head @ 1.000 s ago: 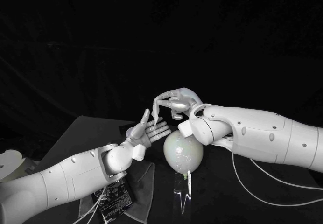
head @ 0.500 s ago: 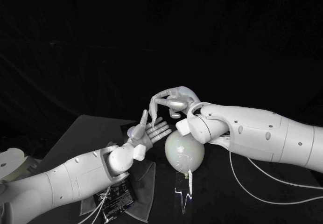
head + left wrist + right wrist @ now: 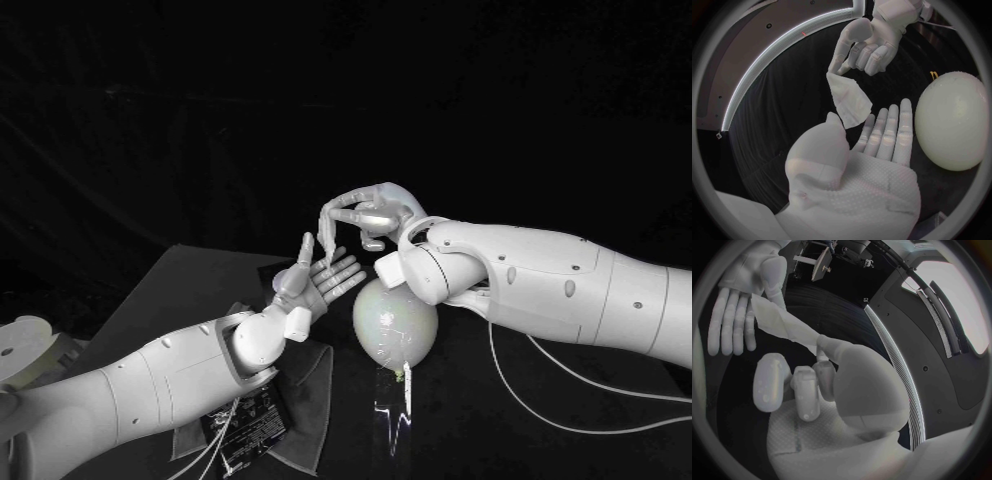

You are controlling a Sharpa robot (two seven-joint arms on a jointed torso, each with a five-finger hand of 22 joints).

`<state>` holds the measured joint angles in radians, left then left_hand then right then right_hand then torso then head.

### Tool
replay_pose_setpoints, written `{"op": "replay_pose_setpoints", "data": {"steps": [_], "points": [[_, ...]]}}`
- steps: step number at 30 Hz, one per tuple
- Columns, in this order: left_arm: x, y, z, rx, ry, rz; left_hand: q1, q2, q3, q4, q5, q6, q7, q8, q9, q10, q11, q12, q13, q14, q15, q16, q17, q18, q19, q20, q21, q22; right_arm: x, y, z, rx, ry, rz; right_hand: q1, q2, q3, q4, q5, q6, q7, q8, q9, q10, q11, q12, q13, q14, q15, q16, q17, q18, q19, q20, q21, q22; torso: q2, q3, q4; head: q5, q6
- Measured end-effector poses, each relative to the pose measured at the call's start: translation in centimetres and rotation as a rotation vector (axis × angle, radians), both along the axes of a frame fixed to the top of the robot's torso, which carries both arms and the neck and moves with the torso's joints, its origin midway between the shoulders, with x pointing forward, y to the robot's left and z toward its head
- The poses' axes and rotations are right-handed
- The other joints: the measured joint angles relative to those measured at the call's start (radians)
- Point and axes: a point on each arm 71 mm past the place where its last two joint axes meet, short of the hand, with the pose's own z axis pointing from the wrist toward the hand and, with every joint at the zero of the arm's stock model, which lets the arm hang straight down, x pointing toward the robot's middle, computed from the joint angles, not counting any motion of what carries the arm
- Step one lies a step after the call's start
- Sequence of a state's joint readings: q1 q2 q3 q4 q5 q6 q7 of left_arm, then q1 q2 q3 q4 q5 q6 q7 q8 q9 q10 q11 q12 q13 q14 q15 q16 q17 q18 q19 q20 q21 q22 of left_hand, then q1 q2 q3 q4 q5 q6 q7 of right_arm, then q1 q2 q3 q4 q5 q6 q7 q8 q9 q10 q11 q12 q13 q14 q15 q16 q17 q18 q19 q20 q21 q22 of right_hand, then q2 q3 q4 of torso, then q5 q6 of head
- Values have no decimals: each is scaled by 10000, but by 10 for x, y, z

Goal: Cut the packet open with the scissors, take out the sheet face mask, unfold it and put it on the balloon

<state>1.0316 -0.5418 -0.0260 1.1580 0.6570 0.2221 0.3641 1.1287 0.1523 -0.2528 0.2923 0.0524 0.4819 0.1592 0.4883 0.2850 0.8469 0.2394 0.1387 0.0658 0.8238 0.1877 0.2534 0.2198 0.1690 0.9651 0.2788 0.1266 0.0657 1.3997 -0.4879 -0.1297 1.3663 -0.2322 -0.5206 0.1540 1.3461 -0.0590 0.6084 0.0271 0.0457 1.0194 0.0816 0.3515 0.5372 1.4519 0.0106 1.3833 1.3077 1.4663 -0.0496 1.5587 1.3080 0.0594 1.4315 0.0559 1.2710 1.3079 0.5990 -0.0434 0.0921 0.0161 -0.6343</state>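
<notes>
My right hand (image 3: pixel 371 213) pinches the top of the folded white sheet face mask (image 3: pixel 329 236), which hangs down as a narrow strip (image 3: pixel 848 101) (image 3: pixel 786 326). Just below it my left hand (image 3: pixel 312 284) is held palm up, fingers straight and apart (image 3: pixel 891 134), and the mask's lower end hangs by its thumb and fingers. The pale balloon (image 3: pixel 392 321) (image 3: pixel 953 121) stands on the table under the right forearm, to the right of the left hand. The dark packet (image 3: pixel 257 414) lies flat on the table under the left forearm.
A shiny clear piece (image 3: pixel 389 412) lies on the table in front of the balloon. A white cable (image 3: pixel 537 412) loops across the table on the right. A white round object (image 3: pixel 20 346) sits at the far left edge.
The right arm and hand have shifted slightly to the left with the mask. The left hand has stayed open under it.
</notes>
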Motion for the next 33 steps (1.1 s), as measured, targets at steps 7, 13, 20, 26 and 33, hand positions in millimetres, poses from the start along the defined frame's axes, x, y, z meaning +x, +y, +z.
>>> {"op": "replay_pose_setpoints", "data": {"steps": [7,13,20,26,33], "points": [[2,-2,2,-298,-132,41,29,108,-74,12,0,0,0,49,2,0,0,0,0,1,1,-20,-12,-2,0,0,-39,0,-2,4,-1,1,35,109,0,-1,-1,0,-19,1,0,-1,0,0,0,-1,-4,0,0,-16,-7,0,0,0,0,-6,4,-6,2,3,-10],[3,-3,3,-454,-213,41,27,110,-93,15,0,0,0,49,11,1,0,0,-1,0,1,-25,-24,-2,-1,0,-38,0,-3,7,-2,2,73,195,0,-2,-11,-9,-20,15,15,-17,0,0,0,-19,1,0,0,20,-6,0,0,0,0,-5,4,-1,4,-3,-28],[4,0,4,-533,-274,109,-60,387,-257,16,0,1,0,155,29,1,-1,0,-1,75,-2,-81,-47,-2,-1,-1,-77,-1,-4,8,-8,-27,209,246,0,-3,-12,-9,-35,13,21,-28,0,0,0,-19,5,0,0,20,-2,0,0,0,0,-1,-7,7,15,-4,-55],[5,0,4,-563,-295,138,-50,502,-359,0,0,1,0,213,42,1,-1,0,-1,95,-22,-100,-60,-3,-1,-1,-77,-2,-3,1,-11,-70,269,131,0,-4,-12,-9,-38,6,25,3,0,0,0,-19,4,0,0,19,2,-1,0,0,0,2,-12,10,10,5,-57],[5,0,4,-614,-333,155,330,811,-547,-26,0,1,0,390,73,57,-55,1,-1,287,-36,-136,-90,-3,-39,37,-128,-2,-1,-17,-17,-189,428,-155,0,-5,-13,-8,7,1,27,3,0,0,0,-20,0,0,0,3,1,-1,0,0,0,1,-12,12,-2,43,-61]]}}
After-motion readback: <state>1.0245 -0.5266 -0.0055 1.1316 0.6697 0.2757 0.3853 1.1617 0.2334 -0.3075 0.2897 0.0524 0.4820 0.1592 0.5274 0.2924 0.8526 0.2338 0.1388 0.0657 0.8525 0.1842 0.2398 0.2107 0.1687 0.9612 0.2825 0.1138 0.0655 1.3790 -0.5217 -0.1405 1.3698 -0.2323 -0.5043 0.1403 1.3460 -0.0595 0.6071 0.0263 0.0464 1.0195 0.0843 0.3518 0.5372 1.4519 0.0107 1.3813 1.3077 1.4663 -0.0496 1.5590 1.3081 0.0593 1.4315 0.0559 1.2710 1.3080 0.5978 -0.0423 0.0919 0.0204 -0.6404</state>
